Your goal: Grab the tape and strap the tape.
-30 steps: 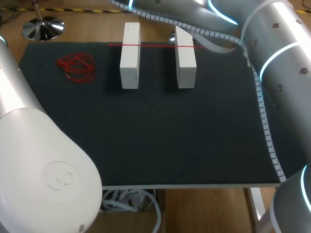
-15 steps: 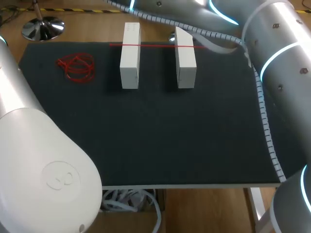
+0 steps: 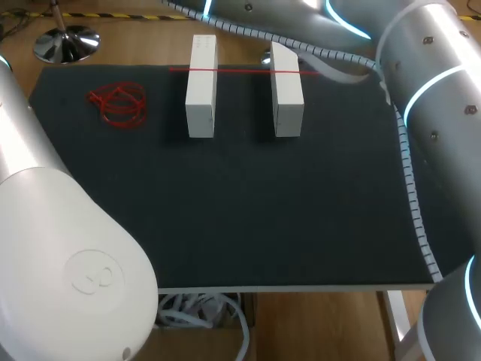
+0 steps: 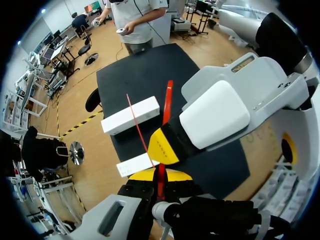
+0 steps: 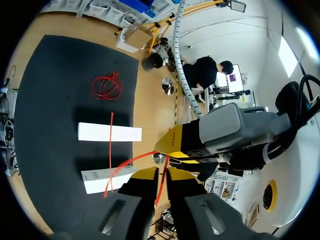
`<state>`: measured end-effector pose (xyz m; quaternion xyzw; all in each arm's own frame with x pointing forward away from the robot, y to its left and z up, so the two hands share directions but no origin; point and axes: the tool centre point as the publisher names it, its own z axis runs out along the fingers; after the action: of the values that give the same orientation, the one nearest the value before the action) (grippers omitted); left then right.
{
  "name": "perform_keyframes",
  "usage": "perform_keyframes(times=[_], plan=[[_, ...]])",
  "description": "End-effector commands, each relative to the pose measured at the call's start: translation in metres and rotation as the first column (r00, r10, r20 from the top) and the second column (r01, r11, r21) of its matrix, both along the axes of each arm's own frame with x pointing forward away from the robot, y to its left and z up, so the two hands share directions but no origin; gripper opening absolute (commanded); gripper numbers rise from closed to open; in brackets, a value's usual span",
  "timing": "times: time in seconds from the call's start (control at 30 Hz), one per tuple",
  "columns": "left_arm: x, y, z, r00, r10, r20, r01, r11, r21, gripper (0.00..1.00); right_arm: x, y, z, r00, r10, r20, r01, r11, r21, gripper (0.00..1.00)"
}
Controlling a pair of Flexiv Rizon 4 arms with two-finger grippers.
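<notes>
At the table's (image 3: 225, 226) far edge, red tape (image 3: 240, 71) spans two white blocks (image 3: 201, 86) (image 3: 287, 94), and the left gripper (image 4: 160, 176) and right gripper (image 5: 162, 174) each seem clamped on a separate red tape.

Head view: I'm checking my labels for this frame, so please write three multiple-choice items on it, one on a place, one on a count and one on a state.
1. Where does the red bundle lie?
A. On the mat, left of the white blocks
B. On top of a block
C. Between the blocks

2. How many white blocks stand on the mat?
A. One
B. Two
C. Three

3. How does the red strap lie?
A. Coiled on the mat
B. Straight across both blocks
C. Wound round one block

Answers: 1 A, the bundle sits apart from the blocks on the mat's left side. 2 B, two blocks stand side by side. 3 B, the strap spans both blocks near their middles.
</notes>
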<state>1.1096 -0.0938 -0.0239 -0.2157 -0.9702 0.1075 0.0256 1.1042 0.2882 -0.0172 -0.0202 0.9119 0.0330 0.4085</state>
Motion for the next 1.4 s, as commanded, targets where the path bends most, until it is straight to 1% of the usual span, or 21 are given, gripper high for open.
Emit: perform_keyframes(times=[0.03,0.07,0.17,0.3,0.47,0.63,0.77,0.8,0.83,0.93,1.0,1.2,1.27,1.4], plan=[[0.001,0.0,0.001,1.0,-0.001,-0.002,0.001,1.0,0.002,0.0,0.0,-0.001,0.0,1.0,0.004,-0.006,-0.004,1.0,-0.001,0.11],[0.001,0.0,0.001,1.0,-0.001,-0.002,0.001,1.0,0.002,0.0,0.0,-0.001,0.0,1.0,0.004,-0.007,-0.004,1.0,-0.001,0.16],[0.001,0.0,0.001,1.0,-0.001,-0.002,0.001,1.0,0.002,0.0,0.0,-0.001,0.0,1.0,0.004,-0.008,-0.004,1.0,-0.001,0.15],[0.001,0.0,0.001,1.0,-0.001,-0.002,0.001,1.0,0.002,0.0,-0.001,-0.001,0.001,1.0,0.006,-0.004,-0.006,1.0,0.003,0.19],[0.001,0.0,0.001,1.0,-0.001,-0.002,0.001,1.0,0.002,0.0,-0.006,0.001,0.004,1.0,0.013,-0.002,-0.013,1.0,0.009,0.19],[0.001,0.0,0.001,1.0,-0.001,-0.002,0.001,1.0,0.002,0.0,-0.012,0.005,0.012,1.0,0.026,0.011,-0.026,0.999,0.025,0.22],[0.001,0.0,0.001,1.0,-0.001,-0.002,0.001,1.0,0.002,0.0,-0.018,0.008,0.016,0.999,0.037,0.014,-0.038,0.999,0.036,0.2],[0.001,0.0,0.001,1.0,-0.001,-0.002,0.001,1.0,0.002,0.0,-0.02,0.009,0.017,0.999,0.041,0.014,-0.041,0.998,0.039,0.15],[0.001,0.0,0.001,1.0,-0.001,-0.002,0.001,1.0,0.002,0.0,-0.022,0.009,0.017,0.999,0.045,0.012,-0.045,0.998,0.043,0.13],[0.001,0.0,0.001,1.0,-0.001,-0.002,0.001,1.0,0.002,0.0,-0.031,0.011,0.019,0.998,0.058,0.01,-0.059,0.997,0.051,0.15],[0.001,0.0,0.001,1.0,-0.001,-0.002,0.001,1.0,0.002,0.0,-0.036,0.011,0.019,0.998,0.061,0.005,-0.061,0.996,0.059,0.19],[0.001,0.0,0.001,1.0,-0.001,-0.002,0.001,1.0,0.002,0.0,-0.054,0.005,0.018,0.998,0.069,-0.006,-0.069,0.994,0.082,0.2],[0.001,0.0,0.001,1.0,-0.001,-0.002,0.001,1.0,0.002,0.0,-0.059,0.001,0.017,0.998,0.068,-0.01,-0.066,0.994,0.09,0.18],[0.001,0.0,0.001,1.0,-0.001,-0.002,0.001,1.0,0.002,0.0,-0.07,-0.008,0.013,0.998,0.058,-0.023,-0.056,0.993,0.1,0.18]])
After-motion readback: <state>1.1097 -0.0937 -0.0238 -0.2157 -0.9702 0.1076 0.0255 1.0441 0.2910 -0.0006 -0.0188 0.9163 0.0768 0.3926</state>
